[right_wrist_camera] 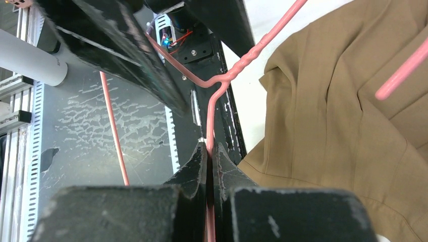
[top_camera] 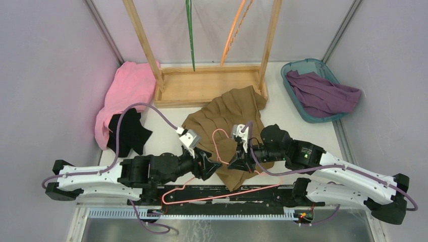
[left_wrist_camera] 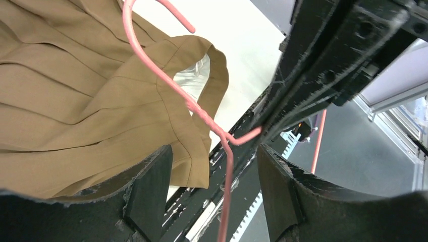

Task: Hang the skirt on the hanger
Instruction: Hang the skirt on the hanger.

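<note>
Here's the picture: the brown pleated skirt (top_camera: pixel 222 116) lies spread flat on the bench (top_camera: pixel 298 131), right in the middle, just in front of the wooden rack (top_camera: pixel 207 85). The pink wire hanger (left_wrist_camera: pixel 191 105) sits at the skirt's near edge, its hook arching over the waistband while its long bottom bar runs along the front of the bench.

The right claw (right_wrist_camera: pixel 209 151) is pinched tight on the hanger, fingers together on the wire just below the twisted neck. The left claw (left_wrist_camera: pixel 212 169) stands apart; the wire passes through the gap between its fingers, and nothing is held there.

So where does that leave the job? Early, I'd say. The hanger is in hand and brought up to the waistband, but the skirt is not on it: no part of the fabric is draped over the bar or the shoulders. What's left looks like the main work: getting the cloth onto the wire and lifting the pair together. The left claw seems about to take the hanger.

Off to the sides lie a pink garment (top_camera: pixel 128 88), a black one (top_camera: pixel 128 131), and a teal basket (top_camera: pixel 295 70) of purple cloth (top_camera: pixel 320 93).

Writing? No brand, tag or label I can read anywhere.
</note>
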